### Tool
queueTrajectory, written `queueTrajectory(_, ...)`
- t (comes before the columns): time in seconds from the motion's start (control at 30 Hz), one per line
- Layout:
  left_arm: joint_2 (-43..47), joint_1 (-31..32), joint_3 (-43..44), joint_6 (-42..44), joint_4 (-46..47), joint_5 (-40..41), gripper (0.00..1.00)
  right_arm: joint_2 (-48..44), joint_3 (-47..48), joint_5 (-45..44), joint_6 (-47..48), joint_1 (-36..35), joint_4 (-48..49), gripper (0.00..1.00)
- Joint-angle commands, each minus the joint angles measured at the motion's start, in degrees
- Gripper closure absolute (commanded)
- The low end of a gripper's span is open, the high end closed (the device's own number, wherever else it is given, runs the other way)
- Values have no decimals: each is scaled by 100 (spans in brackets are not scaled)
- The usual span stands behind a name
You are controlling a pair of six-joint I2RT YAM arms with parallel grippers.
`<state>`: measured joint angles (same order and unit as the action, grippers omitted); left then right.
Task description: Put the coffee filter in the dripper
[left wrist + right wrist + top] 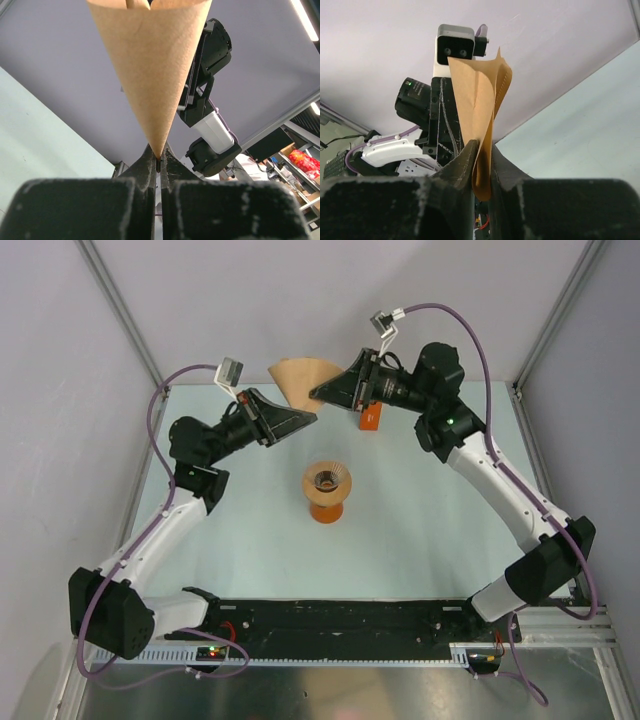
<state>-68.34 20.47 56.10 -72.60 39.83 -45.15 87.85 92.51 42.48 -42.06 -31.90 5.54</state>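
Pale green table (420, 530) fills the floor of a booth with lilac-grey walls (300, 290) and aluminium corner posts (120, 310). At its near edge, 6 o'clock in the overhead view, a black slotted mounting rail (340, 615) carries both arm bases. The left arm climbs from 7 o'clock and the right from 4 o'clock.

At the table's centre a small clear cone-shaped dripper (327, 480), with a ribbed inner wall and a dark centre hole, sits upright on an orange glass beaker (326, 508), mouth upward.

Beyond it, toward 12 o'clock, the two tools meet almost nose to nose in the air. The left tool (308, 418) points toward 3 o'clock. Its wrist view shows the black fingers (145, 165) closed to a thin slit on the pointed bottom tip of a thin light-brown paper coffee filter (298, 375), which widens upward as a cone. The right tool (318, 395) points toward 9 o'clock and pinches the same coffee filter at its side edge. In its wrist view the paper runs down between the two fingers (462, 162), with a lower corner hanging below the grip.

The coffee filter stands spread like a fan above both tools, lifted off the table and apart from the dripper, at 12 o'clock from it. A small orange box (369, 418) lies just behind the right tool, at about 1 o'clock from the dripper, partly hidden.
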Motion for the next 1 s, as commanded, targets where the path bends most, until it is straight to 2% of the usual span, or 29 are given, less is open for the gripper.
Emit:
queueTrajectory(0.0, 22, 36, -36, 5, 285, 2, 100, 7, 413, -26, -195, 220, 400, 85)
queueTrajectory(0.3, 43, 69, -133, 41, 295, -15, 100, 43, 718, 49, -428, 601, 567, 98)
queueTrajectory(0.4, 49, 71, -112, 39, 294, -17, 100, 46, 836, 70, -505, 719, 580, 98)
queueTrajectory(0.43, 57, 67, -79, 42, 300, -19, 100, 42, 851, 86, -549, 772, 593, 94)
queueTrajectory(0.5, 59, 64, 18, 65, 311, -40, 100, -9, 793, 160, -636, 832, 640, 63)
queueTrajectory(0.57, 64, 56, 119, 76, 333, -58, 100, -138, 537, 255, -731, 860, 834, 37)
queueTrajectory(0.67, 64, 55, 215, 59, 365, -52, 100, -356, 26, 412, -969, 844, 1303, 13)
queueTrajectory(0.73, 50, 54, 230, 50, 386, -46, 100, -420, -158, 446, -1040, 767, 1461, 8)
queueTrajectory(0.8, 42, 54, 223, 26, 403, -25, 100, -427, -214, 439, -1012, 631, 1462, 7)
queueTrajectory(0.97, 53, 54, 199, -38, 450, 13, 100, -279, -198, 386, -806, 296, 1313, 16)
